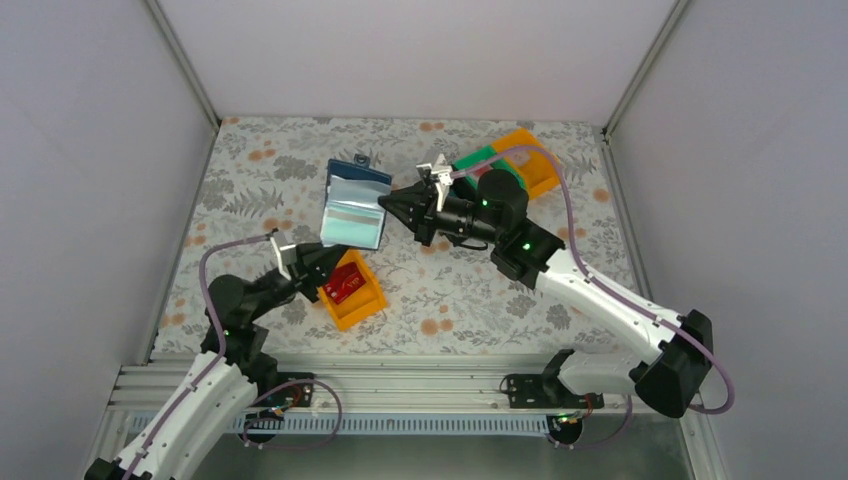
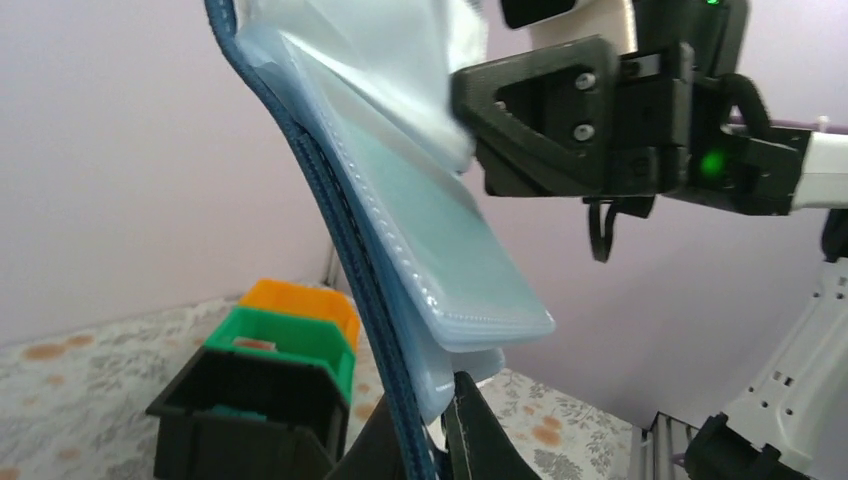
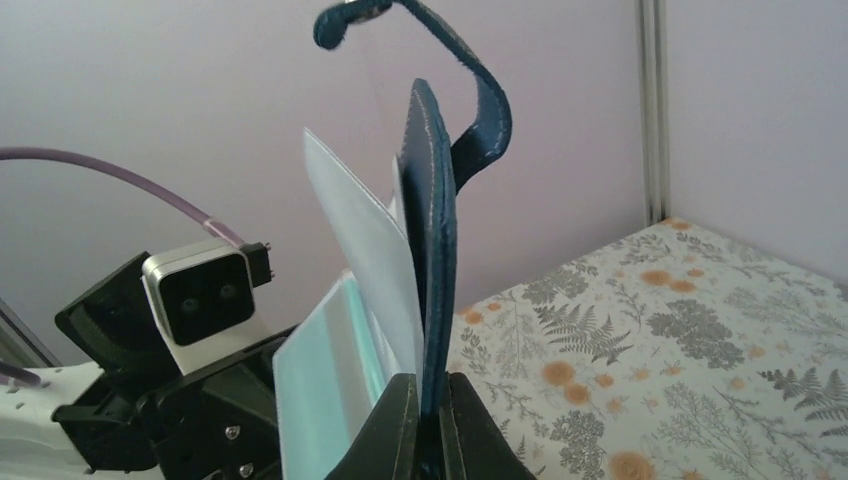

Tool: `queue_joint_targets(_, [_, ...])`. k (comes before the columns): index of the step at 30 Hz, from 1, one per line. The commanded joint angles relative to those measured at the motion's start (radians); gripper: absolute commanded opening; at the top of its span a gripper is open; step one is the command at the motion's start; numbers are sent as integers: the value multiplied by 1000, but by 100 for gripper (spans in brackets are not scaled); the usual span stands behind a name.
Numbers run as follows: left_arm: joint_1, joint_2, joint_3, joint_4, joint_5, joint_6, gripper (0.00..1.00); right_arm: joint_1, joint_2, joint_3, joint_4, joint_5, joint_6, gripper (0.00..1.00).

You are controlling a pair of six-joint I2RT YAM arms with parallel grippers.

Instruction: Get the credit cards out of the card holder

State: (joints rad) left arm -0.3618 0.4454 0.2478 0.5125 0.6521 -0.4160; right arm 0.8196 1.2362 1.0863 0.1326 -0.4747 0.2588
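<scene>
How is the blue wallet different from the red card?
The wallet is dark blue with pale see-through pockets, while the red card is mostly plain red. The wallet is open and up in the air, pinched by the left claw and the right claw. The red card lies in the orange bin near the left arm. The wallet looks bigger than the red card. Both are roughly rectangular.

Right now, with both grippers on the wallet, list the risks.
1. The left gripper pinches the card holder by its navy edge plus a sleeve, not a card alone; pulling may drag it.
2. The right gripper holds a thin cover edge and might slip.
3. The sleeves fan open in mid-air; a card could drop outside the near orange bin.
</scene>
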Motion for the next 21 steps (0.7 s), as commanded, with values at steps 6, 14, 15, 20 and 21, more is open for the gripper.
queue_joint_targets(6, [21, -2, 5, 47, -108, -56, 30, 10, 53, 27, -73, -196, -70, 4])
queue_joint_targets(14, [23, -27, 1, 23, -43, -43, 19, 10, 94, 16, -22, -270, -65, 4])
queue_joint_targets(15, [23, -30, 3, 29, -26, -33, 13, 10, 103, 24, -43, -268, -72, 4])
queue_joint_targets(20, [22, -45, 18, -89, -39, 27, 2, 9, 97, 71, -218, -126, -152, 15])
queue_joint_targets(21, [22, -47, 21, -131, -74, 25, 2, 9, 84, 79, -253, -83, -169, 24])
